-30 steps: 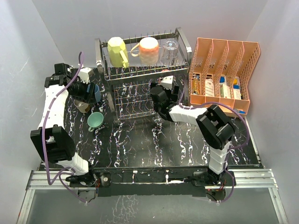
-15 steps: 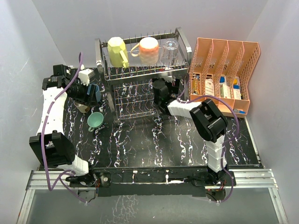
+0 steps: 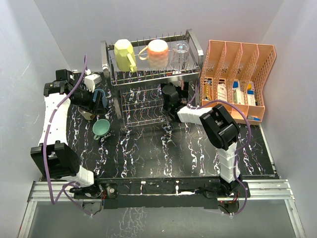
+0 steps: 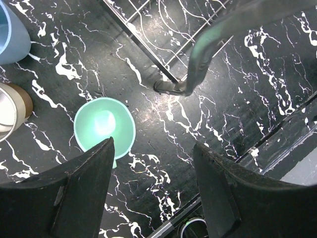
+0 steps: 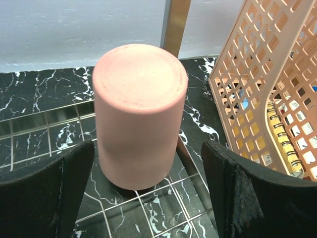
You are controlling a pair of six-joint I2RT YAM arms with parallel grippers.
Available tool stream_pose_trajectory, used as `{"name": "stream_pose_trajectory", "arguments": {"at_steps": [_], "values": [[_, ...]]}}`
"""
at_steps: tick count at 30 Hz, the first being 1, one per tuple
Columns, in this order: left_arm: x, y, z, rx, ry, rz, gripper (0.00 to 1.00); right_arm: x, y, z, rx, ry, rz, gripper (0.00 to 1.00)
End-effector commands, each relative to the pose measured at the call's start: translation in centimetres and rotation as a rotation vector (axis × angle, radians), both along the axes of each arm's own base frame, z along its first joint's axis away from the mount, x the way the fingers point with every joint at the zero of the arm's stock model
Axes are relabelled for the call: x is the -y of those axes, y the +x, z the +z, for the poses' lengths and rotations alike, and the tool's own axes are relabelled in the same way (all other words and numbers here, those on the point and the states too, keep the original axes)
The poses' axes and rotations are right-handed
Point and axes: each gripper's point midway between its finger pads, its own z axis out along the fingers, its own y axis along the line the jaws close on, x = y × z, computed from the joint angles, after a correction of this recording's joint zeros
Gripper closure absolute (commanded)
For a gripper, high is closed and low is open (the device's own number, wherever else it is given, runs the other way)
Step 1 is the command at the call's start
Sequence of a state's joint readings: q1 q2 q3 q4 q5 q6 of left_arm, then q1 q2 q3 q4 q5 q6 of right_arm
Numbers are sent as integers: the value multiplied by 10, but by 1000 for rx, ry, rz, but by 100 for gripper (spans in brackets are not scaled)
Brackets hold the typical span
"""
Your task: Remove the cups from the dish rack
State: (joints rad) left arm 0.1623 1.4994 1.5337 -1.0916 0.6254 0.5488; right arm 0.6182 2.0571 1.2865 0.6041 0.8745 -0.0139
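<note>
The dish rack [image 3: 194, 45] holds a pale yellow mug [image 3: 124, 53], a peach-pink mug [image 3: 158, 53] and a clear glass [image 3: 181, 51] on its top tier. A salmon-red cup [image 5: 140, 114] stands upside down on the lower tier wires [image 5: 49, 116]. My right gripper [image 5: 147, 145] is open, with one finger on each side of the cup and not touching it; it sits in the lower tier [image 3: 171, 97]. My left gripper [image 4: 153, 145] is open and empty above the table, near the teal-green cup [image 4: 104, 124]. Blue [image 4: 10, 29] and brown-and-white [image 4: 12, 106] cups stand beside it.
The orange mesh file organiser [image 3: 237, 79] stands right of the rack, close to my right fingers [image 5: 267, 84]. A rack leg [image 4: 173, 87] is near my left gripper. The teal [image 3: 101, 128], blue [image 3: 101, 97] and brown-and-white [image 3: 88, 113] cups cluster left of the rack.
My right gripper has pushed further into the rack's lower tier toward the salmon-red cup. My left gripper has risen a little. The cups have not moved.
</note>
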Motion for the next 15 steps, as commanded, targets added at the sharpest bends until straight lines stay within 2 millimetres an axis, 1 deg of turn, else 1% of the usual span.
{"name": "stream_pose_trajectory", "arguments": {"at_steps": [1,2,4,7,11,13,15], "values": [[11,-12,30,82,-44,-51,37,17,18,22,44,27,-46,6],[11,-12,31,82,-46,-53,36,21,20,21,40,22,-50,5],[13,-12,31,85,-53,-61,36,21,25,20,36,10,-42,3],[14,-11,31,89,-62,-67,35,18,32,17,33,-26,-29,2],[15,-8,32,94,-70,-71,35,11,40,7,27,-41,5,1],[15,-7,31,95,-69,-72,35,9,43,6,30,-49,16,3],[15,-8,31,96,-70,-74,35,6,46,8,41,-52,31,8]]}}
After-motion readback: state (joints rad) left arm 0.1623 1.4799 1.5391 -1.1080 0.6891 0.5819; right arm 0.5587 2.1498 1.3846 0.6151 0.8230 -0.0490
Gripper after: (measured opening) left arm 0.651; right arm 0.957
